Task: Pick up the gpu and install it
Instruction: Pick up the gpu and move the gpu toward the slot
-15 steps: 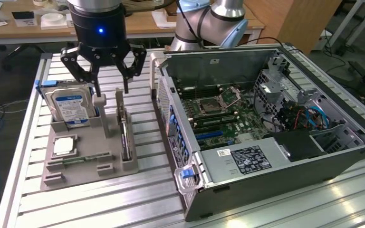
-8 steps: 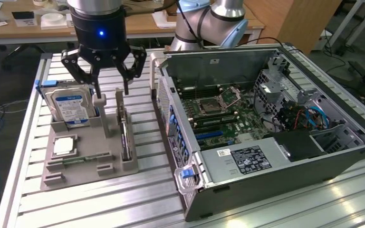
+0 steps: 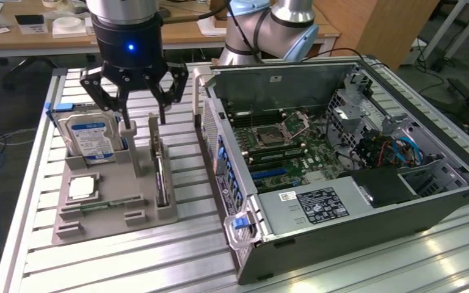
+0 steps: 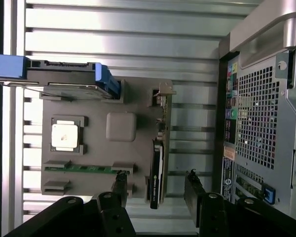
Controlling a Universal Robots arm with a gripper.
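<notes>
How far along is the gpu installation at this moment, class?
Done: nothing yet; the gpu stands edge-on in its grey holder. In hand: the open pincer hovers above the card, holding nothing. Left: gripping it and seating it in the open computer case.

gpu (image 4: 156, 173): on edge in tray (image 3: 108, 217), below the jaws' gap
hard drive (image 3: 92, 137): outside one jaw
computer case (image 3: 341, 165): outside the other jaw

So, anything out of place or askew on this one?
Nothing stands out. The gpu stands on edge in its slot of the grey holder, the hard drive upright, the chip flat in its recess, open gripper above the holder.
</notes>
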